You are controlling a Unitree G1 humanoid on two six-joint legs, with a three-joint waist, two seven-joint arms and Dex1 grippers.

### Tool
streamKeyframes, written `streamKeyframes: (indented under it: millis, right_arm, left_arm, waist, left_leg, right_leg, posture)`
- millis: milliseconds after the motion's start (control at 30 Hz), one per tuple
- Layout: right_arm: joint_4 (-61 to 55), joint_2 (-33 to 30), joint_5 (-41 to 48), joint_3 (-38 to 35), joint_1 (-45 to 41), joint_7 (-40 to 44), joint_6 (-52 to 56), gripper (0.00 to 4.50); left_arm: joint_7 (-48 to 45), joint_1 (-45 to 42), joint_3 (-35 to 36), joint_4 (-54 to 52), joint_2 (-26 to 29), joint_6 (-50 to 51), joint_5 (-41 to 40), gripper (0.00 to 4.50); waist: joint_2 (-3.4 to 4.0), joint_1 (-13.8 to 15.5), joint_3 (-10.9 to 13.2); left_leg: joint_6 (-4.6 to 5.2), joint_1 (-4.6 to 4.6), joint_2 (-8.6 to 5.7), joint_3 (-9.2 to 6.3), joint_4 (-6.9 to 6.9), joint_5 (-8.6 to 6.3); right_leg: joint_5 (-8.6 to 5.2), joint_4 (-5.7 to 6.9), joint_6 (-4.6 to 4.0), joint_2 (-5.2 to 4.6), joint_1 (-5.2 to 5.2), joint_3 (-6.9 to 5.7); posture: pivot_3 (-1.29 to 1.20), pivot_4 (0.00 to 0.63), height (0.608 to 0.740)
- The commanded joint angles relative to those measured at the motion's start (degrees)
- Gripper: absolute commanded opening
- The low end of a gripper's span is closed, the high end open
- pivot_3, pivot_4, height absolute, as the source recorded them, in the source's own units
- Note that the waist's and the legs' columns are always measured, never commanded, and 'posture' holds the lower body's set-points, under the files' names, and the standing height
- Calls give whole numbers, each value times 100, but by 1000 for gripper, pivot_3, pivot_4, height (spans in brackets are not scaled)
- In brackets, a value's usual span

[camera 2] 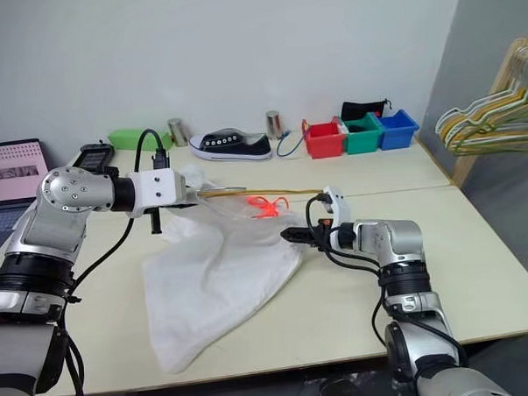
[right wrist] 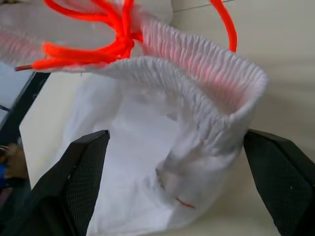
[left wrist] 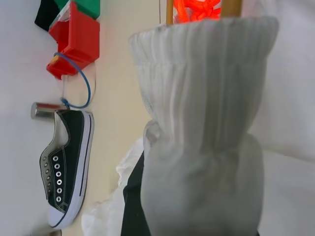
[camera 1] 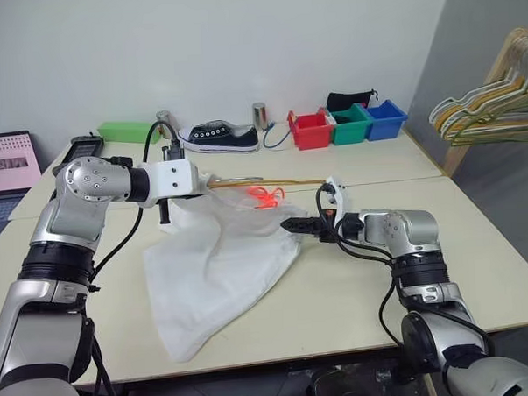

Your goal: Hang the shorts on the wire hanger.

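Nearest up: ribbed waistband of the shorts (right wrist: 197, 64) sitting between the spread fingers of the right gripper (camera 1: 293, 224), let go, not pinched. Most of the fabric draped on the table (camera 1: 476, 241), one end lifted. Left gripper (left wrist: 142, 196) clenched on bunched waistband. Wire hanger (camera 1: 272, 182) poking along the top, so probably midway, not hung properly. No readable labels anywhere.

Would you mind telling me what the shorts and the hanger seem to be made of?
The shorts look like soft matte white fabric: they drape in folds, with a ribbed, gathered waistband. The wire hanger looks like thin golden-tan metal wire, though a coating cannot be ruled out.
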Motion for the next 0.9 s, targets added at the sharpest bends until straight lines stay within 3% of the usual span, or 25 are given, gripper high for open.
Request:
streamKeyframes:
  millis: [33, 233, 667, 900]
  right_arm:
    - [187, 29, 237, -263, -121, -212, -423, 4280]
    - [172, -55, 417, -197, -53, -189, -621, 3109]
    - [-464, -273, 875, -12, 153, 42, -594, 25]
    - [-1239, -810, 555, 750, 568, 232, -1117, 9]
  left_arm:
    - [10, -3, 220, -437, 58, 154, -213, 0]
    - [51, 38, 215, -471, 63, 164, -180, 0]
    - [204, -118, 148, -239, 68, -12, -12, 0]
    - [-144, -6, 305, -373, 174, 634, -378, 0]
  waist:
    - [0, 45, 0]
    - [0, 64, 0]
    - [0, 59, 0]
    - [1, 59, 1]
  left_leg:
    - [0, 0, 0, 1, 0, 0]
    - [0, -1, 0, 2, 0, 0]
    - [0, -2, 1, 3, -1, 0]
    - [0, -2, 2, 3, -1, 0]
  right_leg:
    - [0, 0, 0, 0, 0, 0]
    - [0, 0, 0, 0, -1, 1]
    - [0, -1, 1, 1, -2, 2]
    - [-12, -2, 20, 3, -3, 2]
  posture:
    - [-173, 0, 740]
    - [-176, 0, 740]
    - [-185, 0, 740]
    - [-196, 0, 740]
